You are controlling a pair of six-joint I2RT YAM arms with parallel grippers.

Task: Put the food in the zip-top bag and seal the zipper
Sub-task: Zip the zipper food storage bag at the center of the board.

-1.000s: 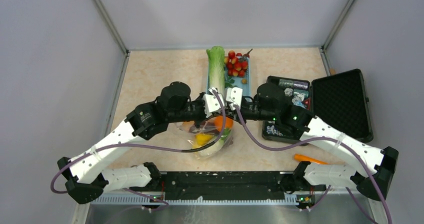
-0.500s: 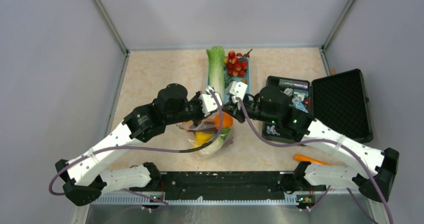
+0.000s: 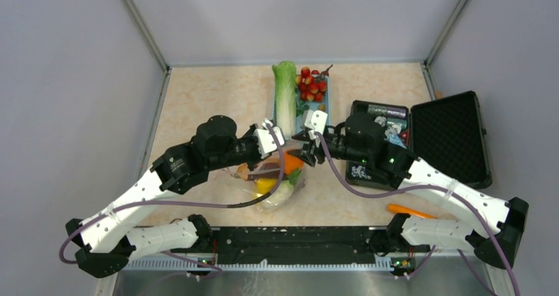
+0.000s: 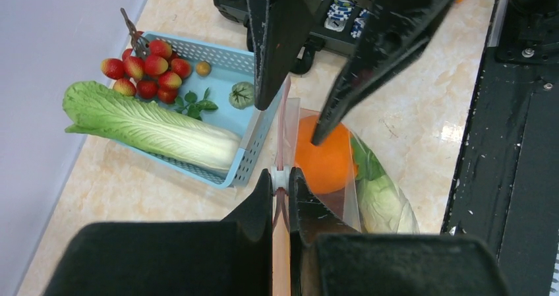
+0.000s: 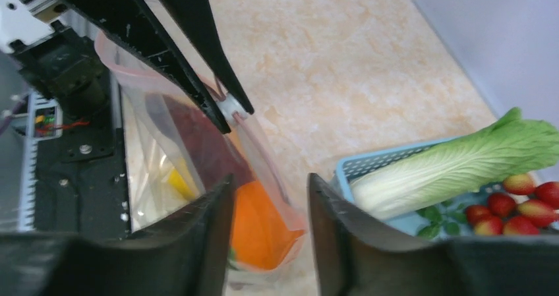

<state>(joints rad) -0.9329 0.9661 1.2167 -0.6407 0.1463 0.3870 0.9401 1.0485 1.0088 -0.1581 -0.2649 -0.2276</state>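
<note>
The clear zip-top bag (image 3: pixel 278 185) lies in front of the arms. It holds an orange (image 4: pixel 326 159), a yellow fruit (image 3: pixel 265 184) and a pale green cabbage (image 4: pixel 385 200). My left gripper (image 4: pixel 281 177) is shut on the white slider of the pinkish zipper (image 4: pixel 283 121). My right gripper (image 5: pixel 270 184) is open; the bag's end corner hangs loose between its fingers. A long cabbage (image 3: pixel 285 93) and cherry tomatoes (image 3: pixel 311 85) lie in the blue basket (image 3: pixel 325 116).
An open black case (image 3: pixel 448 138) with packets and cans sits at the right. A long orange piece (image 3: pixel 409 210) lies on the table near the right arm's base. Grey walls close in the left, right and far sides.
My right gripper has opened and let go of the bag's end. My left gripper has drawn back to the left with the zipper slider in it.
</note>
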